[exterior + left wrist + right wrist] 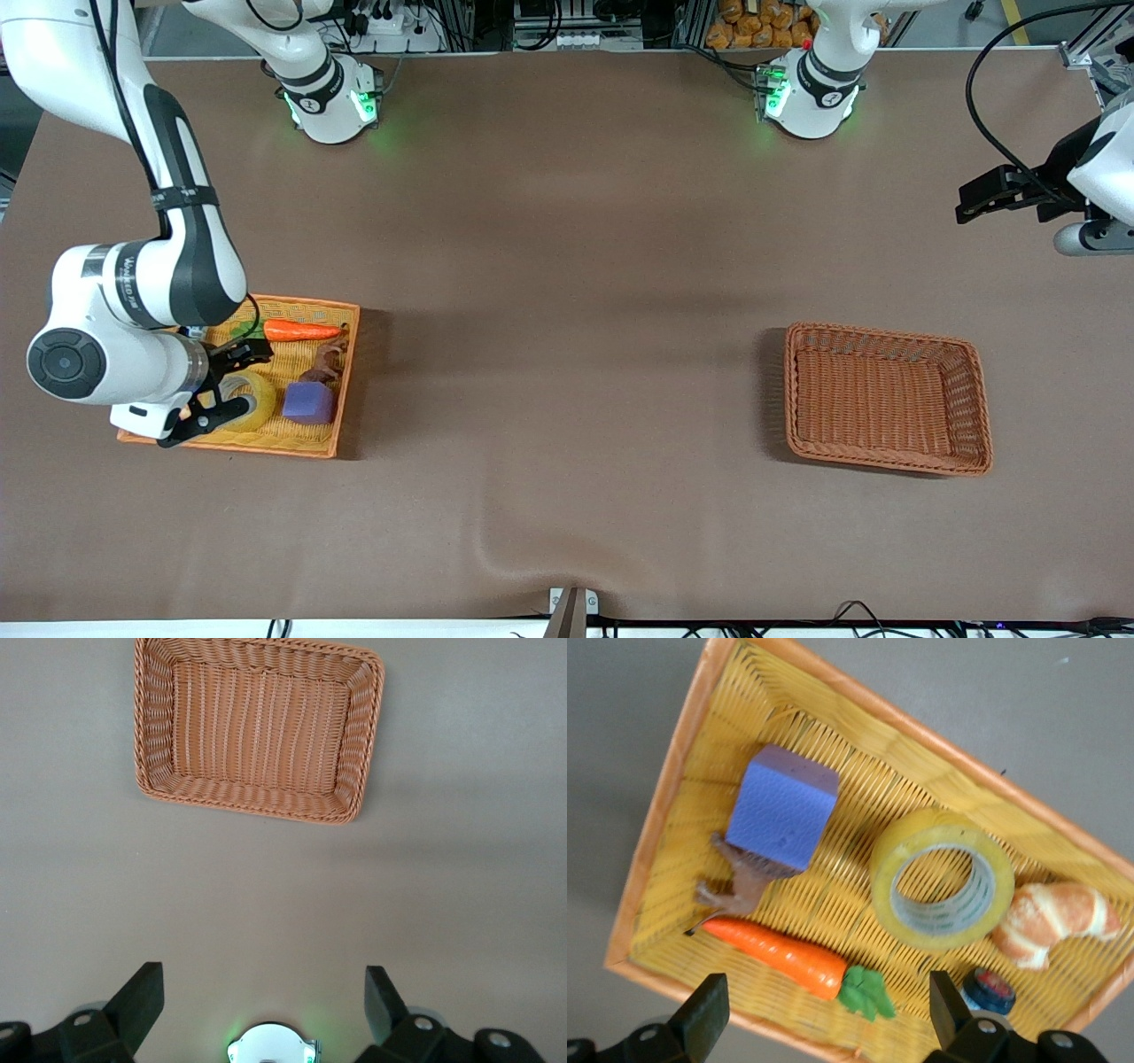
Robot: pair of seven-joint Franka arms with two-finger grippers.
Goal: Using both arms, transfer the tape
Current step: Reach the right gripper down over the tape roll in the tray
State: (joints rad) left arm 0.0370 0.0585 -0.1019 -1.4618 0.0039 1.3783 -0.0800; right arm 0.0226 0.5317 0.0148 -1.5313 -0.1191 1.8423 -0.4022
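The tape [943, 879] is translucent yellow with a grey core. The cube [782, 806] is purple, the carrot [778, 955] orange. The counter [567, 266] is plain brown.

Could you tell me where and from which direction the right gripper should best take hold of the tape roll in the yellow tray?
Probably from straight above: the tape lies flat, hole up, in the yellow tray. One finger of the open right gripper could go into its grey core, the other outside the wall toward the purple cube, away from the croissant.

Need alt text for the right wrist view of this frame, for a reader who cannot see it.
The open right gripper hangs over a yellow tray holding the tape, which lies flat between a purple cube and a croissant. A carrot, a brown figure and a small round object also lie in the tray.
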